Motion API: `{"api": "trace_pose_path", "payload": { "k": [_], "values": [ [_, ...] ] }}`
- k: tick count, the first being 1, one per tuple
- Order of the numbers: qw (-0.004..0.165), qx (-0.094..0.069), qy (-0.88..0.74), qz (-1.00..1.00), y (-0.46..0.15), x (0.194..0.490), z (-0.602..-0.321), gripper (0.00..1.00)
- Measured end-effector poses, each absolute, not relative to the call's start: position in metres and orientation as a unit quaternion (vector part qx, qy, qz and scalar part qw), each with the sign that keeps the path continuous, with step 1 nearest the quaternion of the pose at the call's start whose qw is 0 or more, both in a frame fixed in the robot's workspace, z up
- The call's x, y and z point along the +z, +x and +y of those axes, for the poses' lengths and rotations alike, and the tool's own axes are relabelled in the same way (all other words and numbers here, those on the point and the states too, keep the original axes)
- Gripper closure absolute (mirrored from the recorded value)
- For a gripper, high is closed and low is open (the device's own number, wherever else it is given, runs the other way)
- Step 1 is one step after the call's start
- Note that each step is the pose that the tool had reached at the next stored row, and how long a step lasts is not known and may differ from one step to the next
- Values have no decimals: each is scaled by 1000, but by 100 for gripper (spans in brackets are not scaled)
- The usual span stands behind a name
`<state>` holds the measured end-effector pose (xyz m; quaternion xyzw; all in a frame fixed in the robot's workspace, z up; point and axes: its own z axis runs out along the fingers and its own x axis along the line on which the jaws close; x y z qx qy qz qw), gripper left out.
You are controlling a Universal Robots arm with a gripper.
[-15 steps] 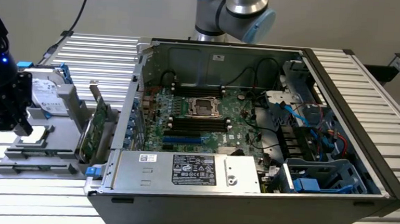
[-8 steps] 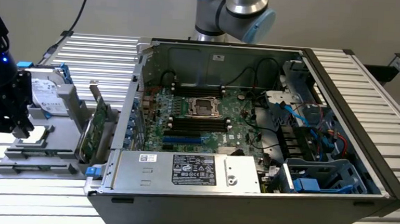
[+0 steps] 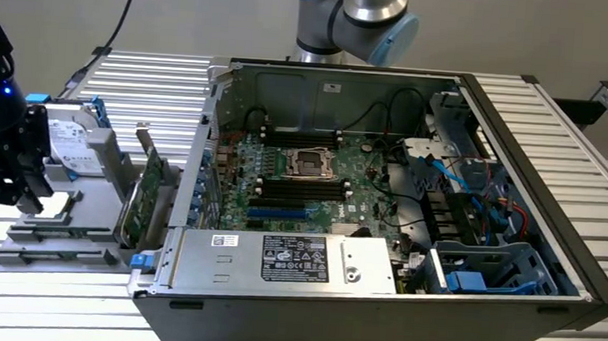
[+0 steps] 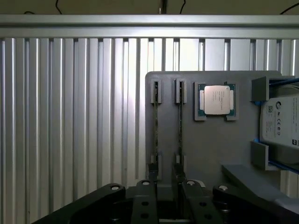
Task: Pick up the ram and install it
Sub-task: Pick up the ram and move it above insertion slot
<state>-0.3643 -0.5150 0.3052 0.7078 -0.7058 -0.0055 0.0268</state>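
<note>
Exterior view: the slatted metal surface [image 3: 561,115] carries an open computer case [image 3: 386,215]. Just beside it, toward the surface's edge on the exterior view's left, is a grey fixture [image 3: 56,242]. The fixture holds a hard drive [image 3: 71,144] and an upright expansion card [image 3: 150,193]. The arm's base column [image 3: 354,15] rises behind the case's far wall. The wrist hangs over the fixture's outer end, with the claw [image 3: 15,194] pointing down close above it.

Wrist view: the ram [image 4: 180,123] stands on its long edge in end holders near the fixture's corner. A twin stick [image 4: 155,123] is parallel just beside it, and a processor [image 4: 216,99] lies in the next pocket. The claw [image 4: 164,186] sits over the near ends of the two sticks. Its fingers [image 4: 145,191] are parted by a narrow gap and have hold of nothing. The gap falls between the two sticks rather than over either, so I cannot tell which one it is set for.

The stick should be light and stiff. It is thin, though, and probably fragile at its chips and contact edge, and easy to tip in so narrow a seat. The best hold looks to be across its two flat faces along the upper edge, about mid-length and clear of the end holders. The squeeze should be gentle.
</note>
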Motion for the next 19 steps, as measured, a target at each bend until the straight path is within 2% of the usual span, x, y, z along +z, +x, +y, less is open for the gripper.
{"api": "trace_pose_path", "payload": {
  "k": [1,2,19],
  "values": [
    [27,-5,708,-706,-365,304,-515,75],
    [27,-5,708,-706,-366,302,-515,69],
    [27,-5,721,-692,-378,271,-519,69]
  ]
}}
